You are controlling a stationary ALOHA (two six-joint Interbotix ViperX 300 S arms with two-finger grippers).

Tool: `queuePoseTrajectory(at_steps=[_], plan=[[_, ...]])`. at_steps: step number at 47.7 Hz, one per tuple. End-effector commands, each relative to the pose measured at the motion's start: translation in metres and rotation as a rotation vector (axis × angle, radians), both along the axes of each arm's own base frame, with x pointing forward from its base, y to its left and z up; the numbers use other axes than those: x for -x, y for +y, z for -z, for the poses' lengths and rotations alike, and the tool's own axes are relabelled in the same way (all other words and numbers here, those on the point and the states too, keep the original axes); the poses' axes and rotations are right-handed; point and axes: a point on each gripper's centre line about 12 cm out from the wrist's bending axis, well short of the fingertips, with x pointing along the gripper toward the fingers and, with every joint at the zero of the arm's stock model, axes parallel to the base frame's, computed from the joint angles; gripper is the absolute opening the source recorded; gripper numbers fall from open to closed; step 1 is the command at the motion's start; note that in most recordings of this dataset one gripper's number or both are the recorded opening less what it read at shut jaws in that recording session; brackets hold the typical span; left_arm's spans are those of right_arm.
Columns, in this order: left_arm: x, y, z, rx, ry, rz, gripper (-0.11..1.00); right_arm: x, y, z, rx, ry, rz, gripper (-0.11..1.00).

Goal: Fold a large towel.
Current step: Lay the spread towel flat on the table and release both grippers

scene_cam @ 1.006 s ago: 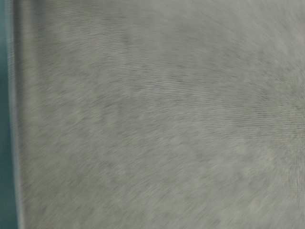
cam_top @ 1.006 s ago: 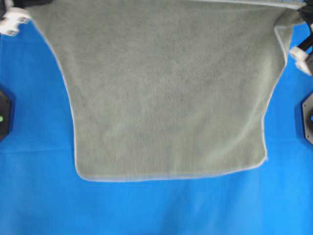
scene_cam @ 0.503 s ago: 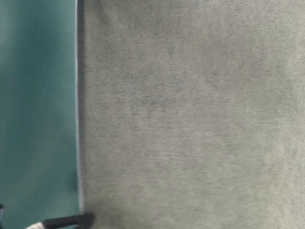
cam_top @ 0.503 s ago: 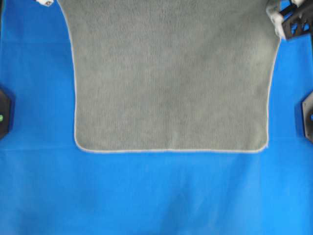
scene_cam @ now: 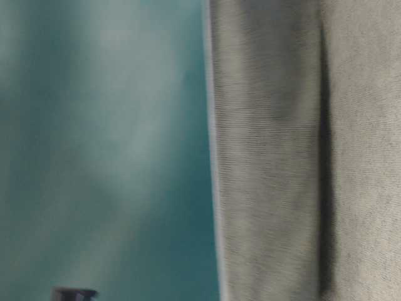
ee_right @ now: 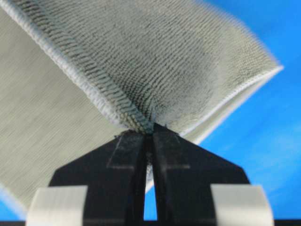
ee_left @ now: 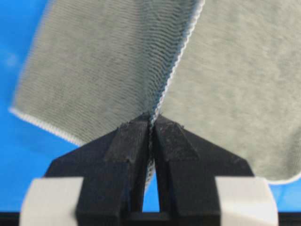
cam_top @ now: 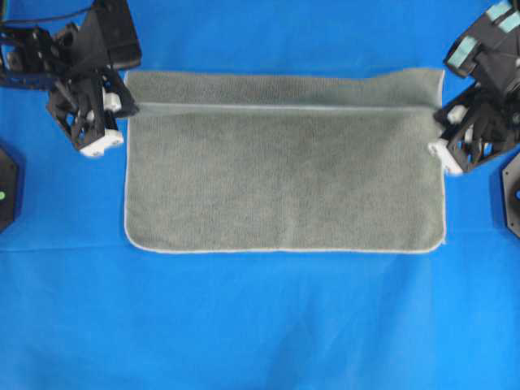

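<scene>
towel lies partly on the blue cloth over the desk, still being folded, top layer's pale edge in the air just short of the far edge | left gripper jaws clenched on the towel's left corner | right gripper jaws clenched on its right corner

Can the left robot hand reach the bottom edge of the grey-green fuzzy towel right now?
Probably not yet. The left gripper is shut on the grey-green terry towel's top left corner, so it is busy. Nothing lies on the blue cloth between them, but it would need to let go first.
</scene>
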Motion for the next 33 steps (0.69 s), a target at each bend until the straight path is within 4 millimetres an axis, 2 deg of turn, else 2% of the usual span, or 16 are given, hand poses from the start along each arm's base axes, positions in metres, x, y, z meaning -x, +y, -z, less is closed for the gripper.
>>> queuePoseTrajectory(at_steps=[1,11,20,25,33], plan=[[-0.002,-0.019,0.007,0.022,-0.038,0.016,0.01,-0.007,0.022,0.008,-0.067,-0.015,-0.066,0.01],[-0.012,-0.07,0.022,0.091,-0.125,0.086,0.01,-0.02,0.067,0.038,-0.148,-0.005,-0.212,0.01],[-0.014,-0.105,0.055,0.162,-0.092,0.103,0.01,-0.031,0.101,0.054,-0.229,0.028,-0.265,0.01],[-0.016,-0.115,0.067,0.182,-0.06,0.101,0.01,-0.034,0.112,0.056,-0.246,0.043,-0.286,0.01],[-0.022,-0.119,0.074,0.181,-0.043,0.11,0.01,-0.034,0.113,0.057,-0.245,0.049,-0.288,0.01]])
